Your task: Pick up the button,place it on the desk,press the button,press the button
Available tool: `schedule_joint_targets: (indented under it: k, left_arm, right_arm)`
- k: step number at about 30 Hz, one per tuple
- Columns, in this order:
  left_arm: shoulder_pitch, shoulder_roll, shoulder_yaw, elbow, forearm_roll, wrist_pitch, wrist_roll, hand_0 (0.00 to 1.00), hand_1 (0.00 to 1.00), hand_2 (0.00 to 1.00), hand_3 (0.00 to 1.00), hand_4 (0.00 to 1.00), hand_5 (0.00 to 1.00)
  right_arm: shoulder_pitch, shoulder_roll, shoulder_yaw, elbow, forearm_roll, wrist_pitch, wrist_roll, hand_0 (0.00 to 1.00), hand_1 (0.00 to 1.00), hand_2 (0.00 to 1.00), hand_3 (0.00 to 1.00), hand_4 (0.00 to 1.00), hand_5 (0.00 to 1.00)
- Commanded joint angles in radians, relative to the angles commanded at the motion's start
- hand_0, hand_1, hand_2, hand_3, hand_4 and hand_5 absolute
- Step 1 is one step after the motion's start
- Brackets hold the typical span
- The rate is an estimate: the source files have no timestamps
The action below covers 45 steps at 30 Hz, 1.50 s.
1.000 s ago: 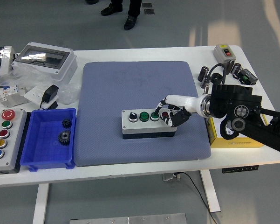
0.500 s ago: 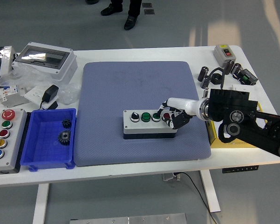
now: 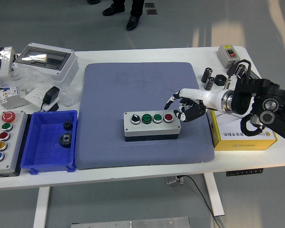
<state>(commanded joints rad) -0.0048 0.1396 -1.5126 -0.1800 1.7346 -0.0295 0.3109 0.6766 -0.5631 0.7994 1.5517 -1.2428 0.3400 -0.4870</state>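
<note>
Button box sits on the blue mat, in the mat's front half and a little toward the table's right edge, lying flat with its long side parallel to the front edge. On its grey top I can see a black knob at the left, two green buttons in the middle and a red button at the right end. My right hand comes in from the right edge over the mat and hovers just beside the box's right end, near the red button but not touching it; its fingers are loosely curled and spread, grasping nothing. Under my right forearm a yellow box lies near the front right corner. Toward the back right corner I see a small grey switch box and a few black cylindrical parts. At the front left corner rests a longer grey control panel with red, green, yellow and blue buttons, and just beside it a blue tray holding two dark gears. Near the back left corner stands a grey enclosure with a clear lid, with a black adapter and plastic bags in front of it. My left arm is out of view. Beyond the table's far edge, a person's dark shoes stand on the floor.
</note>
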Motion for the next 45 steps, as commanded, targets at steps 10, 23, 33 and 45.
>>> schedule_joint_targets:
  k: [10, 23, 33, 45]
  left_arm:
    - [0.004, -0.01, 0.008, 0.0, -0.011, 0.003, -0.004, 0.618, 0.547, 0.477, 0.579, 0.49, 0.191]
    - [0.006, -0.01, 0.005, 0.0, -0.009, 0.005, -0.008, 0.616, 0.547, 0.477, 0.579, 0.491, 0.189]
    - [0.013, -0.01, 0.001, 0.0, -0.013, 0.009, -0.009, 0.617, 0.547, 0.478, 0.579, 0.49, 0.189]
    - [0.023, -0.007, -0.01, 0.0, -0.008, 0.014, -0.009, 0.617, 0.547, 0.48, 0.58, 0.492, 0.19]
  right_arm:
    - [-0.254, 0.242, 0.346, -0.204, 0.092, -0.368, 0.354, 0.002, 0.065, 0.22, 0.736, 0.364, 0.22]
    - [-0.436, 0.369, 0.507, -0.258, 0.358, -0.633, 0.78, 0.135, 0.249, 0.429, 0.718, 0.475, 0.287]
    - [-0.469, 0.371, 0.513, -0.271, 0.41, -0.626, 0.869, 0.689, 0.685, 0.706, 0.707, 0.568, 0.335]
    - [-0.48, 0.365, 0.507, -0.256, 0.424, -0.618, 0.873, 0.765, 0.718, 0.733, 0.702, 0.608, 0.404]
